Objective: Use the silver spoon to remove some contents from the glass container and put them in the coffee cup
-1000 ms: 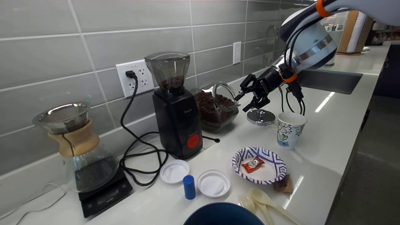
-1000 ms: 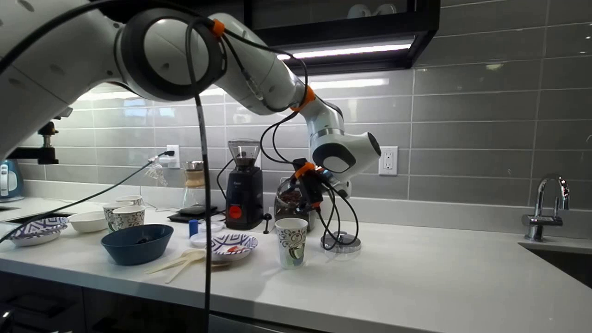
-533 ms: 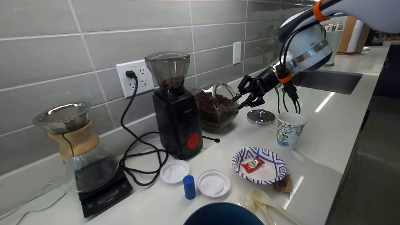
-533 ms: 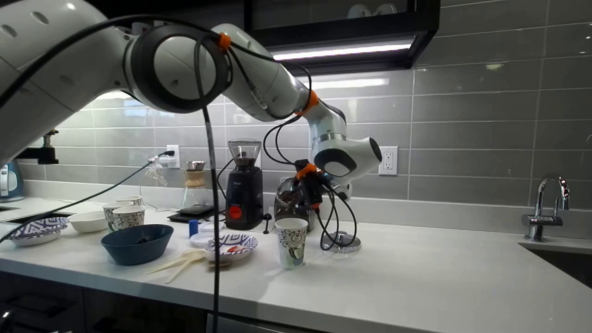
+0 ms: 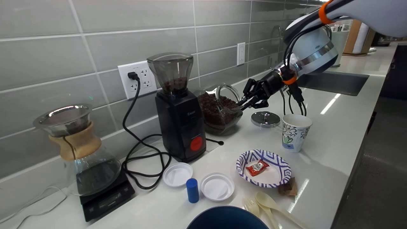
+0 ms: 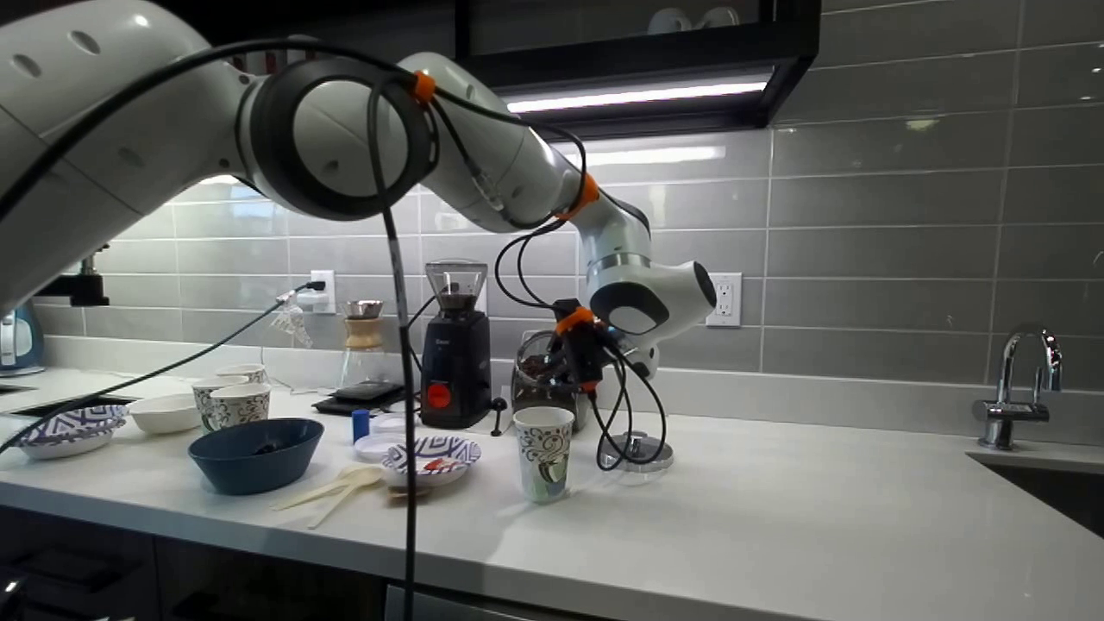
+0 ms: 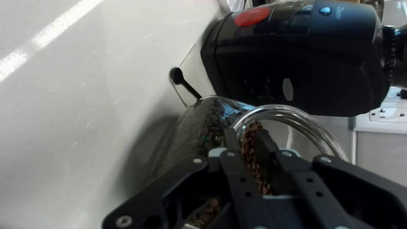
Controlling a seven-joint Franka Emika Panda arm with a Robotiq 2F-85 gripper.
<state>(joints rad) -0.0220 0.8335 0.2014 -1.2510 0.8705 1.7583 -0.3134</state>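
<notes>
In an exterior view, the black two-fingered gripper (image 5: 241, 106) is being held at the mouth of the squat clear-glass container (image 5: 219, 114). In an exterior view, the green-patterned white paper cup (image 6: 543, 457) is being supported by the white countertop (image 6: 819, 517). In the wrist view, its jaws are being seen parted.

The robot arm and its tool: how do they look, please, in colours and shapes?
The arm is white and rounded, with a large dark ring, a silver band, orange straps and black cables, some looping loosely. The tool is black and angular, with two narrow fingers, jointed links and pale round screws.
</notes>
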